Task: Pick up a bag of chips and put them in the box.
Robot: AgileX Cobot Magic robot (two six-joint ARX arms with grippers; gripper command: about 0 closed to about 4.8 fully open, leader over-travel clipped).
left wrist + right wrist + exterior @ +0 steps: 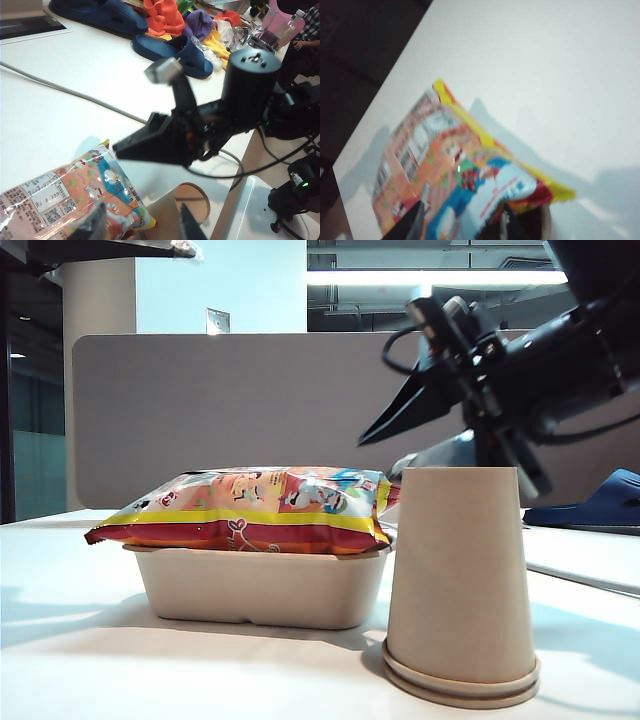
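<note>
The bag of chips (250, 505) lies flat across the top of the beige box (260, 592), and its ends overhang the rim. My right gripper (390, 445) hangs above the bag's right end, clear of it, fingers apart and empty. The right wrist view looks down between its two dark fingers (415, 217) at the bag of chips (465, 170) below. The left wrist view has my left gripper (142, 225) open and empty, one finger over the bag's (75, 195) end and the other over the paper cup (192, 200). It also shows the right gripper (120, 147) above the bag.
An upside-down beige paper cup (460, 585) stands just right of the box, under the right arm. Blue slippers (600, 502) (175, 50) and a heap of coloured cloths (200, 25) lie at the far side. A grey cable (60, 87) crosses the table. A grey partition (220, 410) stands behind.
</note>
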